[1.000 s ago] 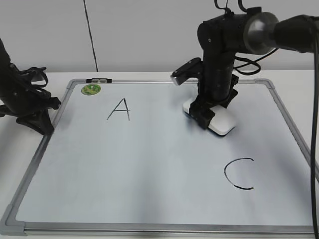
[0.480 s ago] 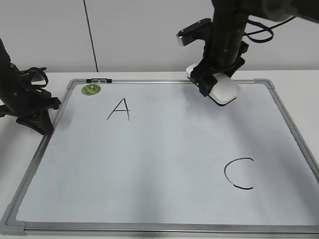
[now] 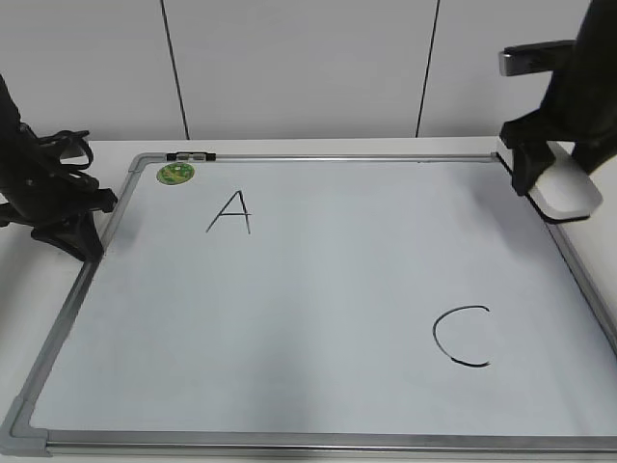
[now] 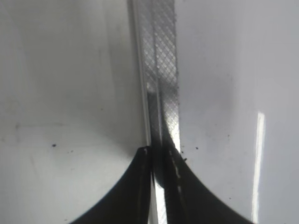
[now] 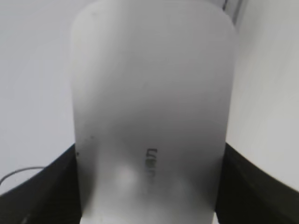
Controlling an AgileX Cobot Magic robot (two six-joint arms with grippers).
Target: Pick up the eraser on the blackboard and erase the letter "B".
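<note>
The white eraser (image 3: pixel 567 190) with small grey print fills the right wrist view (image 5: pixel 149 116). My right gripper (image 3: pixel 549 183) is shut on it and holds it above the blackboard's (image 3: pixel 318 289) right edge near the far right corner. No letter "B" shows on the board; only a black "A" (image 3: pixel 230 212) and a black "C" (image 3: pixel 462 337) are drawn. My left gripper (image 3: pixel 67 236) rests shut at the board's left edge, its fingers (image 4: pixel 156 158) over the silver frame (image 4: pixel 159 70).
A round green sticker (image 3: pixel 176 173) sits at the board's far left corner beside a small black clip (image 3: pixel 191 155). The white table (image 3: pixel 29 318) surrounds the board. A white wall stands behind.
My right gripper lifted the eraser off the board's upper middle and carried it up and to the right, to the right edge. The left arm has not moved.
</note>
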